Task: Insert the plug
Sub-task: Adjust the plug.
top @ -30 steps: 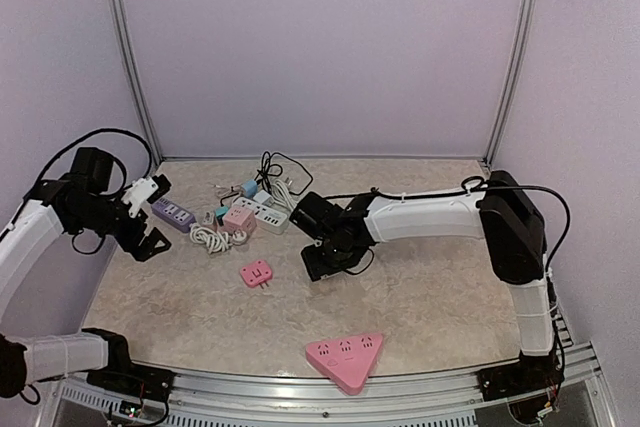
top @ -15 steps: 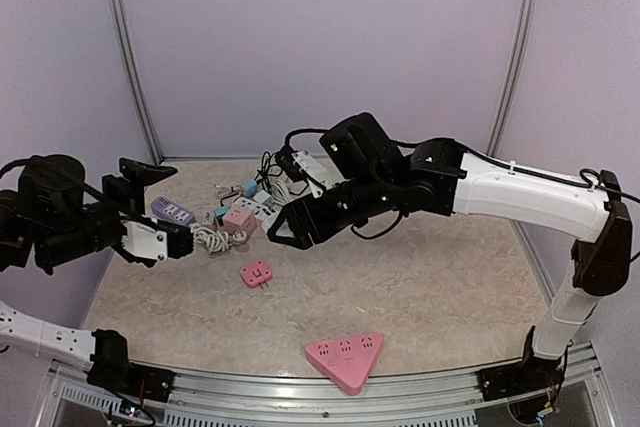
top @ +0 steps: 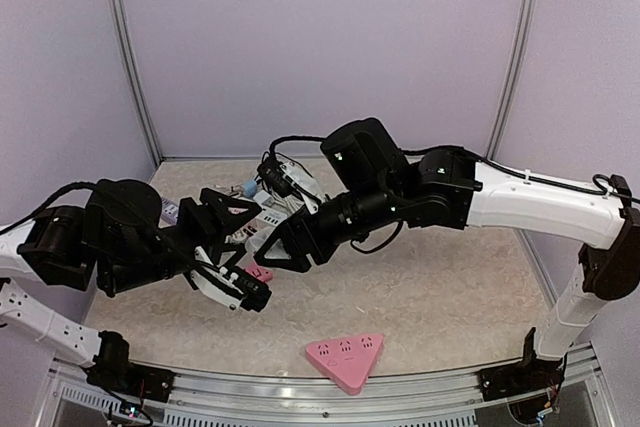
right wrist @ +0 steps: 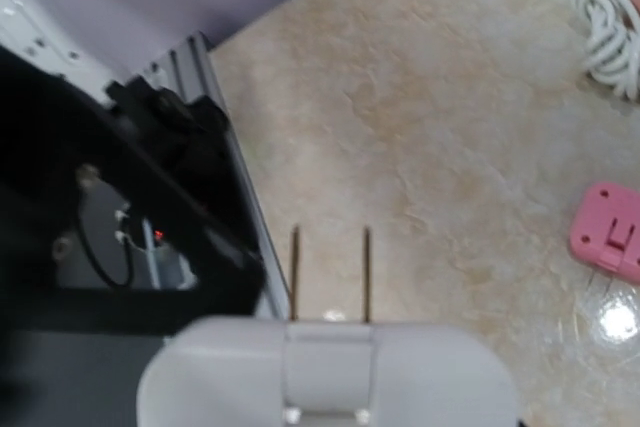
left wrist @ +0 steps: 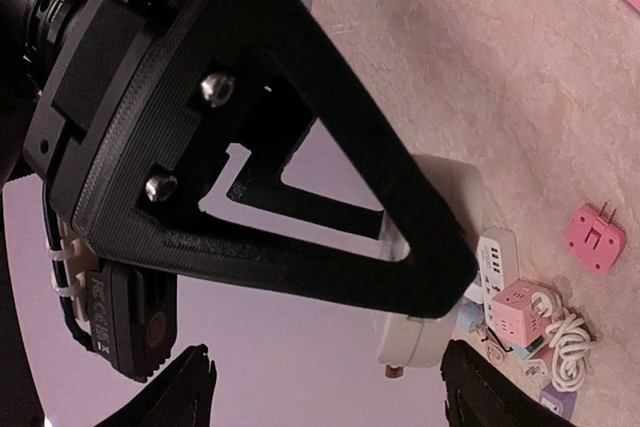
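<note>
Top external: right gripper (top: 285, 247), down on bench (top: 450, 287) a second ago, now raised in mid-air; left gripper (top: 250, 252) swung in from the left, close beside it. Pink triangular power strip (top: 345, 355) untouched at near edge. Left wrist: own fingers (left wrist: 195, 392) spread wide, empty; right gripper pinching white two-pin plug (left wrist: 430, 247). Right wrist: pins (right wrist: 330, 267) pointing out over bench. Pickup apparently done; insertion not begun.

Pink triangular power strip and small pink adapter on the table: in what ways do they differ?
The triangular power strip is clearly larger than the small adapter. The strip is a triangle with socket holes on top; the adapter is square, with two prongs sticking out. The strip lies by the near edge, the adapter farther in. Both are pink and lie on the table.
</note>
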Controlling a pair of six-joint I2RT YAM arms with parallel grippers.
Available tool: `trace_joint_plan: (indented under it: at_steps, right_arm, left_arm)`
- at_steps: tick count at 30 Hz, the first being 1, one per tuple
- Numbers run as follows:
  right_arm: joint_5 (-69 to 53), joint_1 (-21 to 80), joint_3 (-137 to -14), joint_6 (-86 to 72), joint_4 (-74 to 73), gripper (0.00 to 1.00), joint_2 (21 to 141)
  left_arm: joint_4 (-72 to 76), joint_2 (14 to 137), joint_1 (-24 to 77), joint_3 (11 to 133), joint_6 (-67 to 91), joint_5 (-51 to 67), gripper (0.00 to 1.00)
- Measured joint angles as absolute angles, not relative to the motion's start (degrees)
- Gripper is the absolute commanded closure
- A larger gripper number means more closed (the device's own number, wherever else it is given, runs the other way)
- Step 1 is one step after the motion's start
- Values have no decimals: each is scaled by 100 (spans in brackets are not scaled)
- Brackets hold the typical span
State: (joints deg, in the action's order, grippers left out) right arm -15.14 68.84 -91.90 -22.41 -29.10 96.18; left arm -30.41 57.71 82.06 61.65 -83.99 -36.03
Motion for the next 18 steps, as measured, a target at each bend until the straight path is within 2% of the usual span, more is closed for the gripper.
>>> trace_joint_plan:
  at_steps: [4, 7, 9, 14, 18]
  right_arm:
    - [-1610, 6884, -9067, -2235, -2724, 77, 9373]
    - [-1704, 6886, -9067, -2228, -2576, 78, 9308]
    - [-1745, 6884, -9067, -2213, -2528, 78, 9308]
    - [-1833, 6886, -9041, -2163, -2567, 79, 9308]
    - [-1859, 6886, -9002, -2078, -2550, 79, 9297]
  left_arm:
    - [-3129, 5839, 8217, 6241, -8267, -3395, 26]
    - [-3175, 5968, 8228, 6329, -8130, -3253, 33]
    - [-3175, 6053, 8232, 6337, -8082, -3188, 44]
    - [-3175, 6182, 8232, 6381, -7959, -3170, 81]
    - [-3260, 6180, 8232, 6412, -7909, -3179, 100]
